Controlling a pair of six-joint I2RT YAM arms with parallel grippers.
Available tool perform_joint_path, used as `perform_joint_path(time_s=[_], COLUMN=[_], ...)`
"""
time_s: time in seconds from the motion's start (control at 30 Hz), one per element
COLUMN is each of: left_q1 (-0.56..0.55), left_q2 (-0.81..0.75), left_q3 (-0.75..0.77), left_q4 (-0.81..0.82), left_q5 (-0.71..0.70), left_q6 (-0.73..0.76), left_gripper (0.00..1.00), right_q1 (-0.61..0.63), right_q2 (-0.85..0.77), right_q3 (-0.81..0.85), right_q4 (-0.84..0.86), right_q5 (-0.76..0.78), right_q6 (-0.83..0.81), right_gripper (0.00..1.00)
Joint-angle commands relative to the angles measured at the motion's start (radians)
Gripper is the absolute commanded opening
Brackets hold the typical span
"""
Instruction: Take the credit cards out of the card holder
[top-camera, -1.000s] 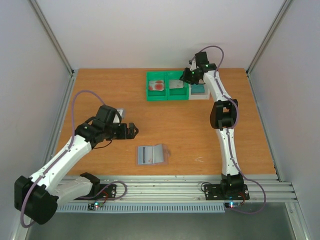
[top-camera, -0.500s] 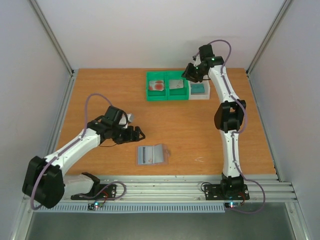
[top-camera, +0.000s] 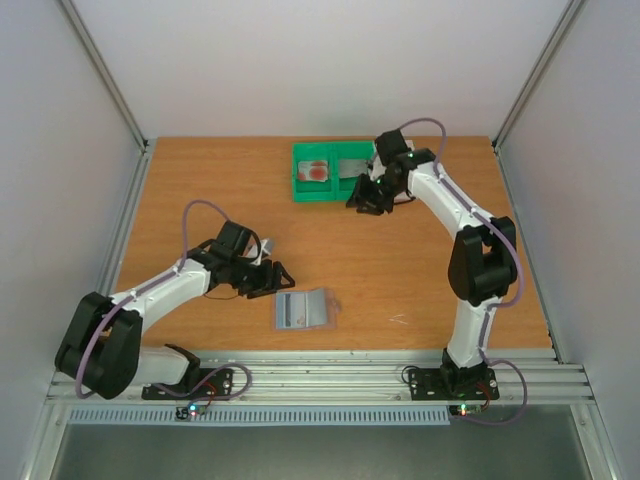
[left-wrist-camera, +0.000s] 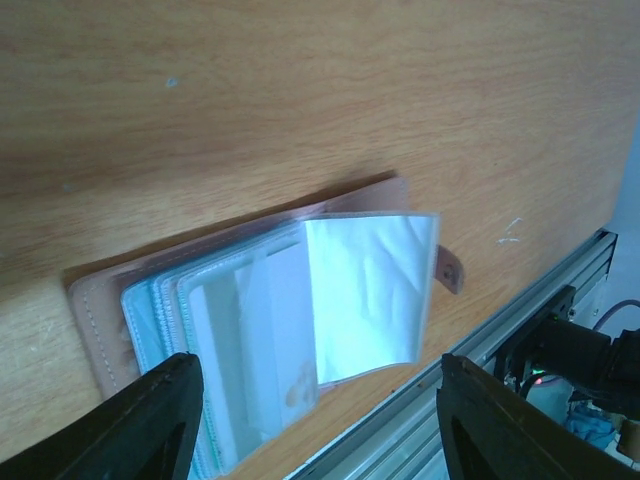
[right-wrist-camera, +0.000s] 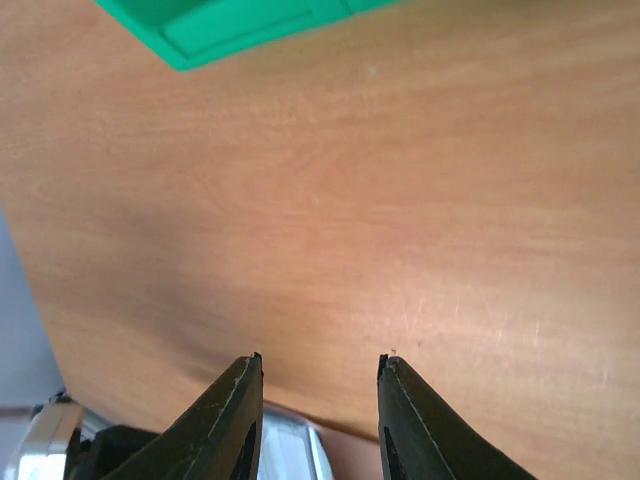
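The card holder (top-camera: 302, 310) lies open on the table near the front edge. In the left wrist view it (left-wrist-camera: 270, 330) shows a brownish-pink cover and clear sleeves, one curled up, with a faint reddish mark through a sleeve. My left gripper (top-camera: 280, 281) is open just left of it and above it, with the holder below and beyond its part-open jaws (left-wrist-camera: 320, 365). My right gripper (top-camera: 358, 202) is open and empty above bare wood (right-wrist-camera: 320, 360), in front of the trays. A white card with red blotches (top-camera: 316, 171) and a grey card (top-camera: 350, 166) lie in the green tray. The teal card is hidden.
The green compartment tray (top-camera: 320, 198) stands at the back centre, and its corner shows in the right wrist view (right-wrist-camera: 230, 25). My right arm covers the tray beside it. The metal rail (left-wrist-camera: 560, 300) runs along the table's front edge, just past the holder.
My right gripper has drawn back from over the trays toward the table's middle. My left gripper has moved right and nearer, up to the card holder.
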Motion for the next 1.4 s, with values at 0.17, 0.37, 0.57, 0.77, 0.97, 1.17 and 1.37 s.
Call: perform_joint_path(time_s=[0.17,0.37,0.57,0.77,0.97,1.17,1.37], left_q1=[-0.002,-0.002,-0.002,-0.002,-0.002,-0.002,-0.002], left_q2=[0.032,0.025,0.006,-0.045,-0.109,-0.098,-0.043], left_q3=[-0.089,-0.152,-0.209,-0.221,-0.271,-0.323,-0.368], left_q4=[0.141,0.220,0.319,0.273,0.348,0.492,0.618], left_q5=[0.038,0.036,0.063,0.027,0.063,0.108,0.101], left_q6=[-0.077,-0.107,-0.160,-0.139,-0.177,-0.213,-0.271], left_gripper=[0.63,0.62,0.61,0.60,0.61,0.60,0.58], right_q1=[0.121,0.253,0.395,0.500,0.515,0.522,0.531], right_q2=[-0.249,-0.355,-0.406,-0.378,-0.308,-0.232,-0.144], right_q3=[-0.347,-0.562,-0.682,-0.724,-0.711,-0.736,-0.739], right_q4=[0.210,0.368,0.449,0.527,0.570,0.624,0.663], right_q5=[-0.037,-0.060,0.004,0.061,0.032,0.022,-0.015], right_q6=[0.098,0.184,0.252,0.281,0.232,0.225,0.214], right_gripper=[0.33,0.31,0.30,0.28,0.27,0.27,0.26])
